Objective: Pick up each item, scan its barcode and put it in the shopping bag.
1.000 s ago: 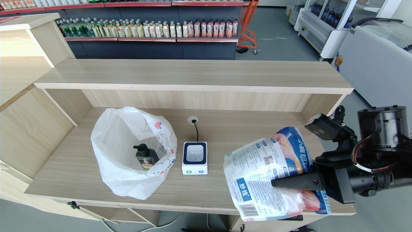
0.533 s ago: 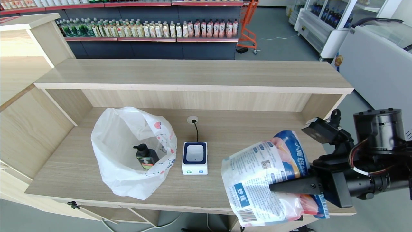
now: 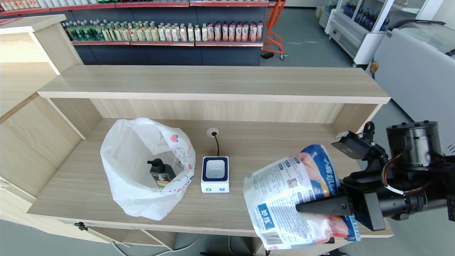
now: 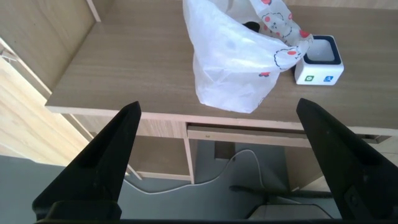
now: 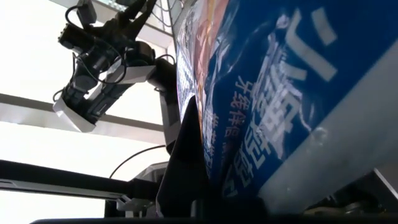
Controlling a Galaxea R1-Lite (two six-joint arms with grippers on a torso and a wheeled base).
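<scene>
My right gripper (image 3: 321, 206) is shut on a large white, blue and pink bag of dental floss picks, held in the air over the counter's front right corner, barcode at its lower edge. The same bag (image 5: 280, 112) presses against a dark finger (image 5: 186, 162) in the right wrist view. The white scanner (image 3: 215, 174) sits mid-counter, left of the held bag. A white plastic shopping bag (image 3: 135, 167) stands open at the left with a dark pump bottle (image 3: 160, 173) inside. My left gripper (image 4: 217, 168) hangs open above the counter's front edge, near the shopping bag (image 4: 236, 62) and scanner (image 4: 319, 59).
A raised wooden ledge (image 3: 213, 83) runs along the back of the counter (image 3: 71, 192). The scanner's black cable (image 3: 216, 144) leads to a hole in the counter. Shelves of bottles and freezers stand in the room behind.
The right gripper has carried the bag of floss picks slightly left and down, toward the counter's front edge. The shopping bag, bottle and scanner have stayed put.
</scene>
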